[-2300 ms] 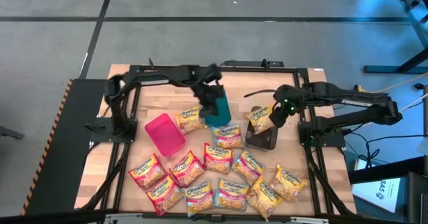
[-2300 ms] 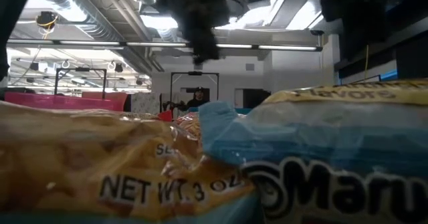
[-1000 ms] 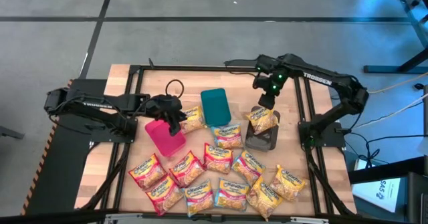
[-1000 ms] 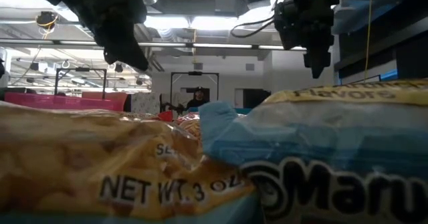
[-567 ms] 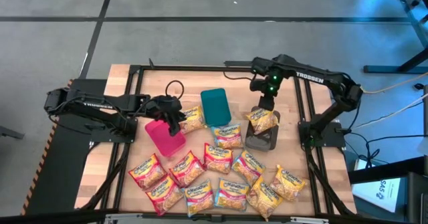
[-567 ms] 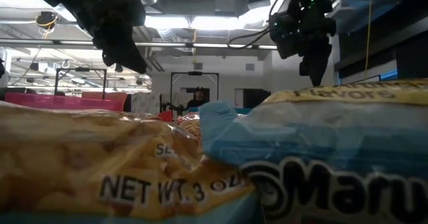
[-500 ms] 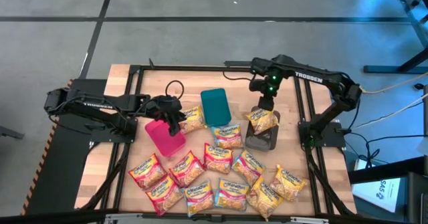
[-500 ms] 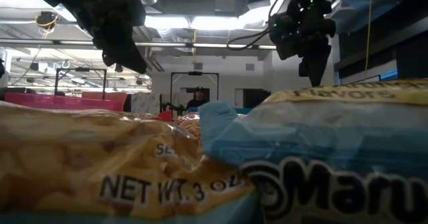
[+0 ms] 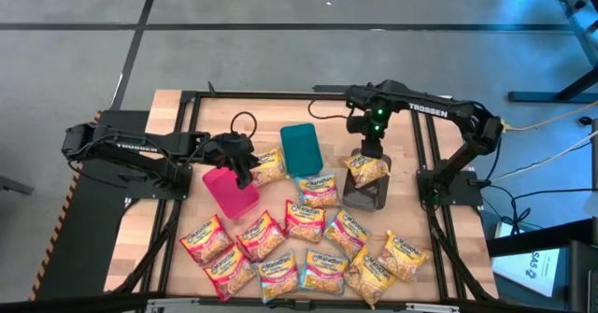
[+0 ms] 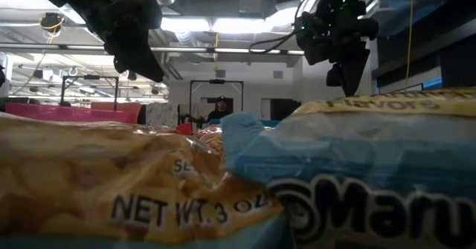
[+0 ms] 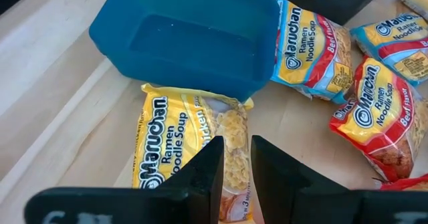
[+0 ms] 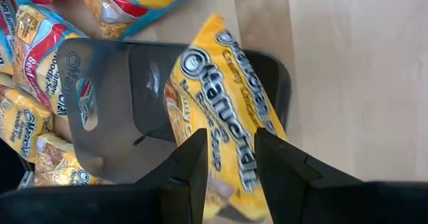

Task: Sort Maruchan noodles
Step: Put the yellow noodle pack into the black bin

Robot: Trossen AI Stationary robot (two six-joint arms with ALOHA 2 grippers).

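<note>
Several Maruchan noodle packets (image 9: 308,248) in red, yellow and light-blue wrappers lie flat along the table's near half. One yellow packet (image 11: 174,150) lies flat beside the teal bin (image 11: 187,43). My left gripper (image 11: 235,160) hovers above it, open by a narrow gap, with the packet showing through. Another yellow packet (image 12: 227,110) lies slanted across the grey bin (image 12: 114,103), one end over the bin's rim. My right gripper (image 12: 231,150) hangs above this packet, pointing steeply down, open with nothing between its fingers.
A pink bin (image 9: 231,190) stands at the left, just in front of my left gripper (image 9: 247,168). The teal bin (image 9: 299,149) stands mid-table and the grey bin (image 9: 369,196) to the right. Bare wood lies along the far edge. Packets fill the low view's foreground.
My right gripper has sunk a little toward the yellow packet on the grey bin and rolled about its own line, while its arm has swung slightly toward the table's left. Its finger gap is unchanged. No packet or bin has moved.
</note>
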